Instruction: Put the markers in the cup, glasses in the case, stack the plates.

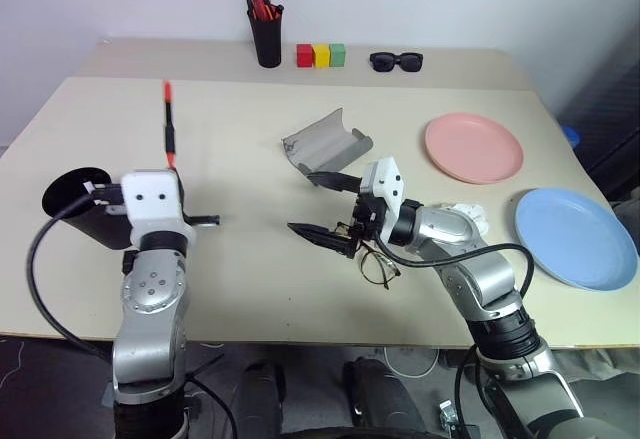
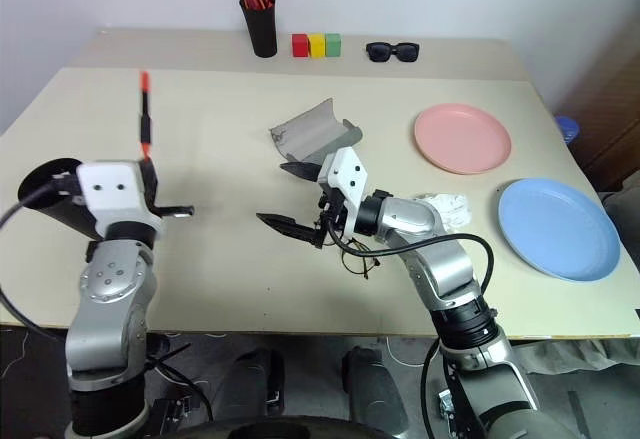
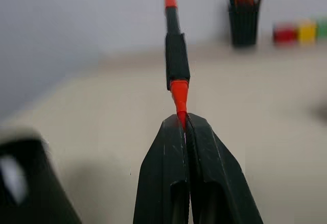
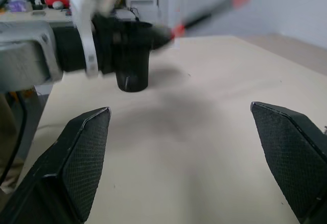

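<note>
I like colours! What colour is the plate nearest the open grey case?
Salmon pink. The pink plate by the grey case shows best in the left eye view.

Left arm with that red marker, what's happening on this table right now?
The left hand is shut on the red marker, holding it above the table next to the black cup. The right hand is open beside the wire-frame glasses, which lie on the table. The grey case sits open just beyond. The pink plate and blue plate lie apart, not yet stacked.
</note>
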Tool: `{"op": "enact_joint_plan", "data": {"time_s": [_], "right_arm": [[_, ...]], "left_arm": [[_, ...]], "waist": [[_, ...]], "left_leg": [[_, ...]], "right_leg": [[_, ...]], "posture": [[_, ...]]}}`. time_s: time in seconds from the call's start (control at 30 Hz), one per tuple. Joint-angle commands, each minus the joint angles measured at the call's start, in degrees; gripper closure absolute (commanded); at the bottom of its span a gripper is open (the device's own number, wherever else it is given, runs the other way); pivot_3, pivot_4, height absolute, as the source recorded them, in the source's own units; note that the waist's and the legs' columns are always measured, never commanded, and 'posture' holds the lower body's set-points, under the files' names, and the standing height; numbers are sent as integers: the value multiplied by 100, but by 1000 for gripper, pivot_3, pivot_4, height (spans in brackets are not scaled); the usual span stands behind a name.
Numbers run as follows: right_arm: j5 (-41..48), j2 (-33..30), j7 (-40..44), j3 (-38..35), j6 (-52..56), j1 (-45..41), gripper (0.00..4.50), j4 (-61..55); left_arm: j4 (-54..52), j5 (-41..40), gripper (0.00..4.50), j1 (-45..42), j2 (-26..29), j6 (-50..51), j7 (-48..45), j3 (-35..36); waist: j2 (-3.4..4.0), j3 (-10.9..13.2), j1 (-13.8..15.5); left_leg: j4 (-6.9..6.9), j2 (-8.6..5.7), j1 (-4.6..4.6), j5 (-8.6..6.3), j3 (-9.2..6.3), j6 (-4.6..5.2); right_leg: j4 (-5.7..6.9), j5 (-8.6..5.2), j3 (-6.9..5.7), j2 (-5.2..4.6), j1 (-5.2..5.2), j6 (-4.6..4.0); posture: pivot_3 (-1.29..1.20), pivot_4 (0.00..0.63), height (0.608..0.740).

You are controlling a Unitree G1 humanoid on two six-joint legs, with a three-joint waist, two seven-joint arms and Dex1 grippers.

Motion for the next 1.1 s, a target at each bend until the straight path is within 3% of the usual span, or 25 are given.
{"op": "enact_joint_plan", "data": {"time_s": [0.03,0.2,0.23,0.3,0.47,0.67,0.77,1.1], "right_arm": [[-61,-150,45,-149,-86,-168,0,-24],[-224,-369,150,-155,-243,-246,0,185],[-241,-383,155,-159,-269,-249,0,213],[-261,-394,167,-157,-304,-243,0,242],[-271,-383,186,-127,-330,-194,0,229],[-278,-328,169,-61,-341,-158,0,219],[-283,-289,153,-29,-331,-143,0,209],[-308,-257,33,-21,-257,-13,0,36]], "left_arm": [[-168,-218,4449,-281,-23,1106,-127,91],[-256,-402,4449,-550,-44,1893,-260,71],[-295,-454,4214,-575,-100,2007,-273,95],[-358,-475,3644,-609,-91,2192,-288,57],[-345,-481,1174,-870,-50,2413,-246,100],[49,-482,1174,-1635,-158,2768,-121,391],[573,-586,1174,-2176,-428,3127,-36,841],[2458,-379,1174,-3518,-461,3840,422,1506]], "waist": [[0,0,-1],[0,0,1],[0,0,3],[0,0,-2],[0,0,1],[0,0,14],[-1,0,15],[-1,1,13]], "left_leg": [[0,0,0,0,-2,0],[0,-1,0,0,-2,0],[-1,-1,0,0,-3,0],[-1,0,0,0,-3,0],[-2,0,0,0,-4,0],[-1,-2,-1,0,-3,0],[-1,-2,0,0,-4,0],[-2,-3,-1,0,-6,-1]], "right_leg": [[0,0,-1,1,0,0],[-1,0,-1,0,0,0],[-2,0,-1,0,0,0],[-2,0,-1,0,0,0],[-1,0,0,1,0,0],[-2,0,0,-1,0,0],[-2,0,0,0,0,0],[-2,1,-1,1,0,1]], "posture": [[0,150,725],[0,150,725],[0,150,725],[0,150,725],[0,150,725],[0,150,725],[0,150,725],[0,150,725]]}}
